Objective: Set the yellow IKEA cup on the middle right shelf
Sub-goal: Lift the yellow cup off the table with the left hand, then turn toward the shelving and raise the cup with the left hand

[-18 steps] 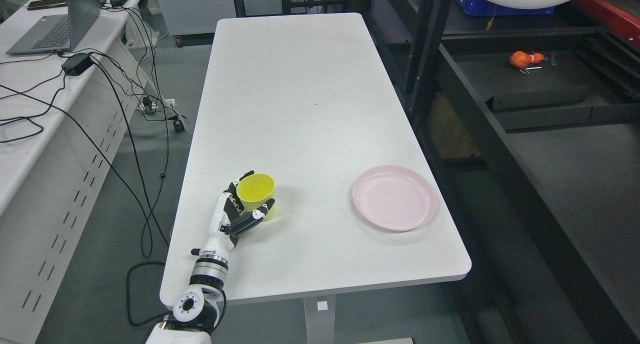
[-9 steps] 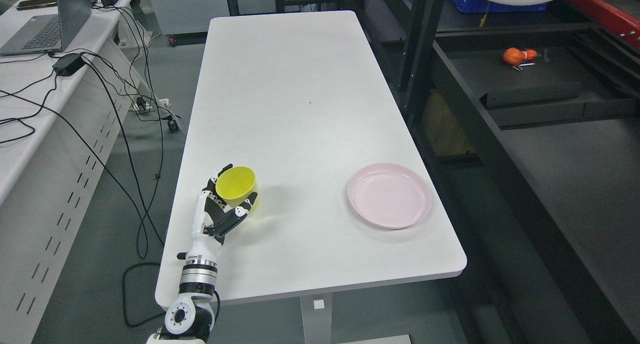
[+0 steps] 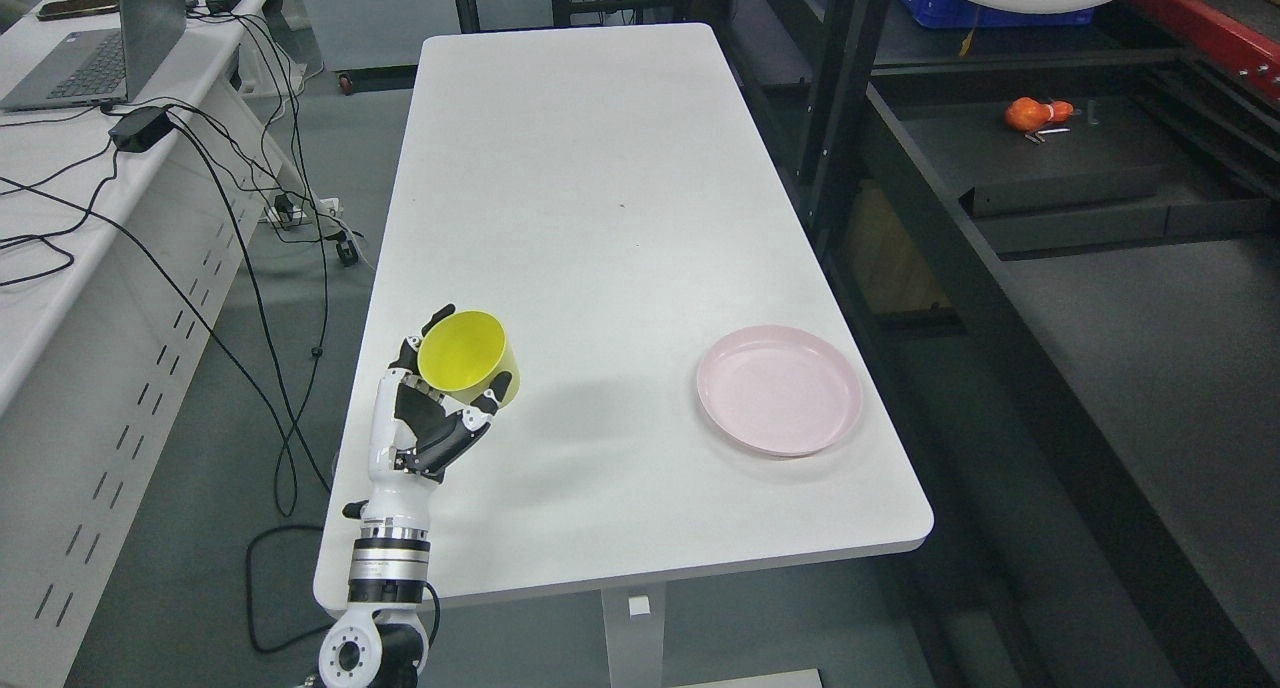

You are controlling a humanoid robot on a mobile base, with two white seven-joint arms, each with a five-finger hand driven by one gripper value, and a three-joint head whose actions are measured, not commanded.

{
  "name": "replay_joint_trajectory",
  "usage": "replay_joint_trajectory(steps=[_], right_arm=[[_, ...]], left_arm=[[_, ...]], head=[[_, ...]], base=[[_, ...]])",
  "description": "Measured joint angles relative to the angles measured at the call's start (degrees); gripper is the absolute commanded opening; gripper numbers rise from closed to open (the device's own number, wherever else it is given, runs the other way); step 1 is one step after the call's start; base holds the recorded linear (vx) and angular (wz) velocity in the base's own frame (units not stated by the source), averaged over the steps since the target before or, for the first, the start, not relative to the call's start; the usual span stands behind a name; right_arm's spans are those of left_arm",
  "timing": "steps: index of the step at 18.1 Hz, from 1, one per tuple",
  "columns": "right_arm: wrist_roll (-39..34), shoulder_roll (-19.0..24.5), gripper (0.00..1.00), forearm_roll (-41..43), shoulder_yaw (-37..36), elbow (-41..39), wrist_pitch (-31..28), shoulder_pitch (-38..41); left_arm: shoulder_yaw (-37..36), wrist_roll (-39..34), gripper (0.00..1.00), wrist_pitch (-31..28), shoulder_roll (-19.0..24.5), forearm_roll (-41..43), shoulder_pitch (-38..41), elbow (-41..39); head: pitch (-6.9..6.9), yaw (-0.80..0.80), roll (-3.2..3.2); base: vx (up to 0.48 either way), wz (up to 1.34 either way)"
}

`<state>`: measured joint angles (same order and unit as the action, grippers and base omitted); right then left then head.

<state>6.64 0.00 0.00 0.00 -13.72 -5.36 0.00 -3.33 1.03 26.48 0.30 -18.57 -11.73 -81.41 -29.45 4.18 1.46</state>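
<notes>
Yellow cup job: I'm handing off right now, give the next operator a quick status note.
Left hand: shut on the yellow cup, which looks lifted well above the white table near its front left corner.
Right hand: not in view.
Pink plate: on the table, front right, untouched.
Done: cup grasped.
Left: carry it to the dark shelves on the right and set it on the middle right shelf.

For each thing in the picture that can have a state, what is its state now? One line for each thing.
yellow cup: gripped, tilted, mouth towards the camera, nothing inside.
left robot hand: shut on the yellow cup.
pink plate: flat on the white table, nothing on it.
laptop: lid open, on the side desk.
orange object: lying on the dark shelf.
</notes>
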Motion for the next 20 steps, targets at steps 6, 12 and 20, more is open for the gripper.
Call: replay_joint_trajectory(steps=[6, 12, 20], right_arm=[[0.0, 0.0, 0.99, 0.0, 0.0, 0.0, 0.0, 0.0], [0.0, 0.0, 0.99, 0.0, 0.0, 0.01, 0.0, 0.0], [0.0, 0.0, 0.99, 0.0, 0.0, 0.01, 0.0, 0.0]], left_arm=[[-0.76, 0.0, 0.0, 0.12, -0.14, -0.03, 1.28, -5.41], [-1.35, 0.01, 0.01, 0.19, -0.21, 0.01, 2.3, -8.32], [-2.79, -0.21, 0.01, 0.19, -0.25, 0.28, 4.22, -10.12]], head=[[0.0, 0.0, 0.0], [0.0, 0.0, 0.0], [0.0, 0.0, 0.0]], base=[[-0.059, -0.04], [-0.157, -0.13], [-0.19, -0.14]])
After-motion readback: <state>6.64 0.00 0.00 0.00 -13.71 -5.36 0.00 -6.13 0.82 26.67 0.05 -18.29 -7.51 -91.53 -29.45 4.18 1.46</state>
